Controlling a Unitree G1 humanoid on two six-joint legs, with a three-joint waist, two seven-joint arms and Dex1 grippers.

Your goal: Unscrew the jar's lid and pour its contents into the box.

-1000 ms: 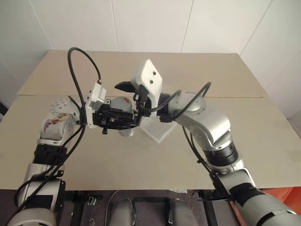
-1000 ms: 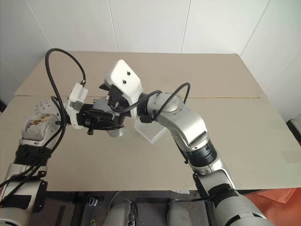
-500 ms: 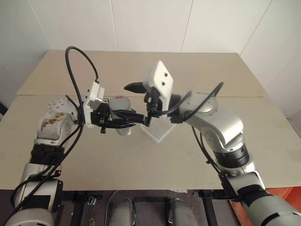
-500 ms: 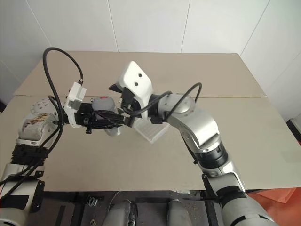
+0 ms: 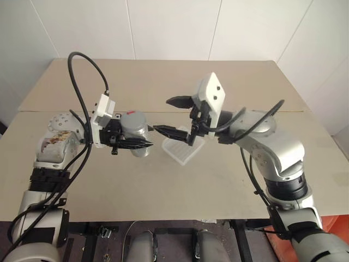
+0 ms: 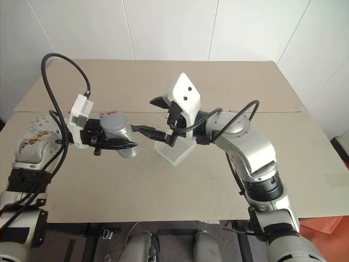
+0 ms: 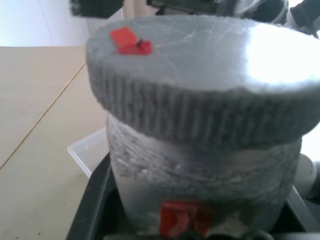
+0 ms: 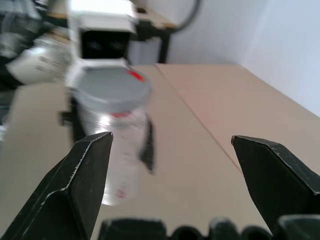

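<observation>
Above the beige worktop (image 5: 229, 82), as the left eye view had it, the left end effector (image 5: 143, 143) reached in from the left with its two black fingers clamped on the jar (image 5: 135, 132), which it held upright and clear of the surface. The lid (image 5: 132, 118) sat on the jar's mouth, grey with a red mark on top. The right end effector (image 5: 171, 115) faced the jar from the other side with its fingers spread wide, one tip above and one below, close to the jar but not touching it. The box (image 5: 182, 150), a shallow translucent tray, lay on the worktop beneath the right end effector.

From the right eye view the same layout showed: the jar (image 6: 117, 132) gripped on the left, the right end effector (image 6: 154, 115) gaping just beside it, and the box (image 6: 173, 153) flat on the worktop between the arms.

Seen from the left wrist, the lid (image 7: 200, 85) loomed large with its ribbed edge and red mark, seated on the jar (image 7: 200, 185); a corner of the box (image 7: 90, 152) lay behind on the worktop.

Seen from the right wrist, two black fingers (image 8: 80, 180) stood far apart, with nothing between them. Beyond them the capped jar (image 8: 115, 140) hung in the left end effector.
</observation>
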